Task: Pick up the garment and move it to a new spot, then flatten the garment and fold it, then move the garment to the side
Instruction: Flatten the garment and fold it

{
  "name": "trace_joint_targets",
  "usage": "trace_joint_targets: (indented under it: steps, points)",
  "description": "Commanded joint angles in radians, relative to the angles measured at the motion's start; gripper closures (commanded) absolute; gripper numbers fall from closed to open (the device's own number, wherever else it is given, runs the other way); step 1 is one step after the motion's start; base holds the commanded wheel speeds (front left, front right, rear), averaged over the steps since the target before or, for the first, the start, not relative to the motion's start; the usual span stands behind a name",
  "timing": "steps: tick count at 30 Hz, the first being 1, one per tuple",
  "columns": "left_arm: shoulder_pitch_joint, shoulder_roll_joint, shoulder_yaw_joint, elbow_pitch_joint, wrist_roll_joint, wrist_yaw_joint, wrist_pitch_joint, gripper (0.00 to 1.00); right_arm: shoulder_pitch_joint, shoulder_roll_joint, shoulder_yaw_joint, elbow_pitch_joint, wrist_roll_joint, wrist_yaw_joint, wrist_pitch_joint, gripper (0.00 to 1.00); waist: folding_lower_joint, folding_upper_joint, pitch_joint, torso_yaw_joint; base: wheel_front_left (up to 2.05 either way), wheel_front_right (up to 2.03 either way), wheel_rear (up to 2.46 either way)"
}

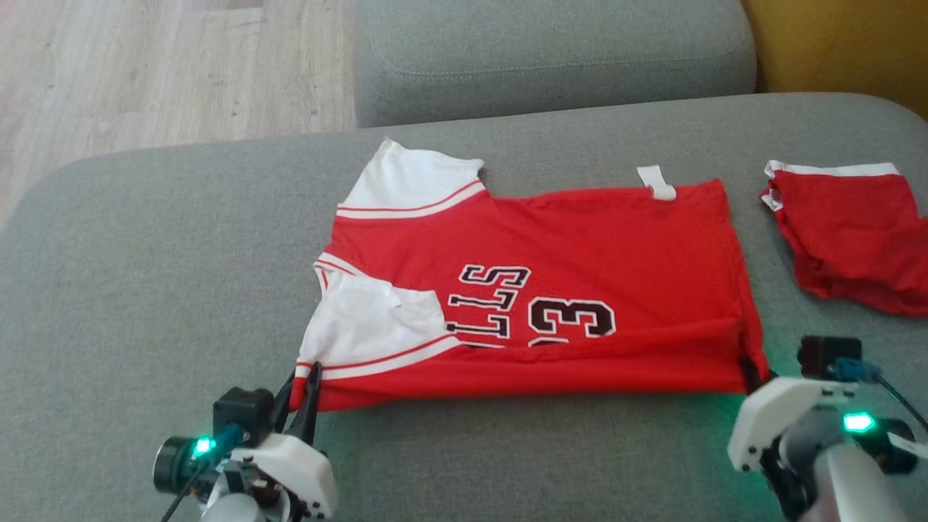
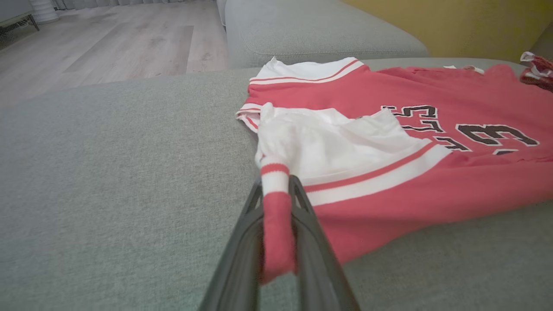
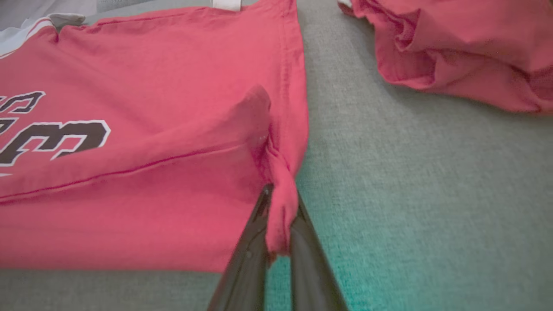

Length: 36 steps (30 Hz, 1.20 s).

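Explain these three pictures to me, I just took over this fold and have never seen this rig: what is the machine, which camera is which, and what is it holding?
This is a two-armed robot working over a grey sofa cushion. The wide picture comes from its head, looking down. The other two come from cameras on each wrist, looking along the dark fingers. A red and white jersey lies spread on the cushion, its near edge folded over. The left gripper is shut on the sleeve corner; the right gripper is shut on the hem corner. A second red garment lies bunched to the right, apart from the jersey.
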Motion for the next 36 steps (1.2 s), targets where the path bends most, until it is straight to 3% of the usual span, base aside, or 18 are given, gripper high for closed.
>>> trace_joint_targets:
  steps: [1, 10, 11, 12, 13, 14, 26, 31, 36]
  points:
    - [-0.028, 0.036, 0.035, -0.042, -0.011, 0.017, 0.005, 1.0, -0.006, -0.007, 0.015, -0.069, 0.013, -0.001, 0.015, 1.0, 0.0002, -0.0001, 0.0, 0.0, 0.0, 0.0, 0.0]
    - [-0.003, 0.047, 0.012, -0.08, -0.013, 0.018, 0.059, 1.0, 0.073, -0.007, 0.021, -0.203, 0.071, -0.001, 0.05, 1.0, 0.0002, -0.0001, 0.015, 0.0, 0.0, 0.0, 0.0]
    - [-0.003, 0.047, 0.011, -0.081, -0.011, 0.021, 0.058, 0.88, 0.076, -0.007, 0.018, -0.209, 0.083, -0.001, 0.044, 1.0, 0.0002, -0.0001, 0.018, 0.0, 0.0, 0.0, 0.0]
    - [-0.004, 0.048, 0.01, -0.082, -0.01, 0.023, 0.057, 0.55, 0.079, -0.007, 0.012, -0.215, 0.095, -0.001, 0.033, 0.79, 0.0002, -0.0001, 0.02, 0.0, 0.0, 0.0, 0.0]
    - [-0.005, 0.048, 0.01, -0.083, -0.008, 0.027, 0.054, 0.12, 0.08, -0.007, 0.009, -0.219, 0.101, -0.001, 0.024, 0.0, 0.0002, -0.0001, 0.022, 0.0, 0.0, 0.0, 0.0]
    - [-0.005, 0.048, 0.009, -0.084, -0.007, 0.031, 0.05, 0.0, 0.082, -0.007, 0.005, -0.222, 0.109, -0.001, 0.014, 0.0, 0.0002, -0.0001, 0.024, -0.001, 0.0, 0.0, 0.0]
    - [-0.093, 0.046, 0.07, -0.189, -0.015, 0.051, -0.154, 0.0, 0.018, -0.007, 0.042, -0.302, 0.202, -0.001, -0.288, 0.0, 0.0002, -0.0001, 0.095, -0.05, 0.0, 0.0, 0.0]
    - [-0.224, 0.082, 0.088, -0.227, -0.004, 0.019, -0.174, 0.0, -0.017, -0.007, 0.096, -0.321, 0.227, -0.001, -0.38, 0.0, 0.0002, -0.0001, 0.168, -0.1, 0.0, 0.0, 0.0]
    - [-0.423, 0.146, 0.075, -0.187, 0.009, -0.054, -0.084, 0.0, -0.054, -0.007, 0.146, -0.335, 0.255, -0.001, -0.425, 0.0, 0.0002, -0.0001, 0.254, -0.154, 0.0, 0.0, 0.0]
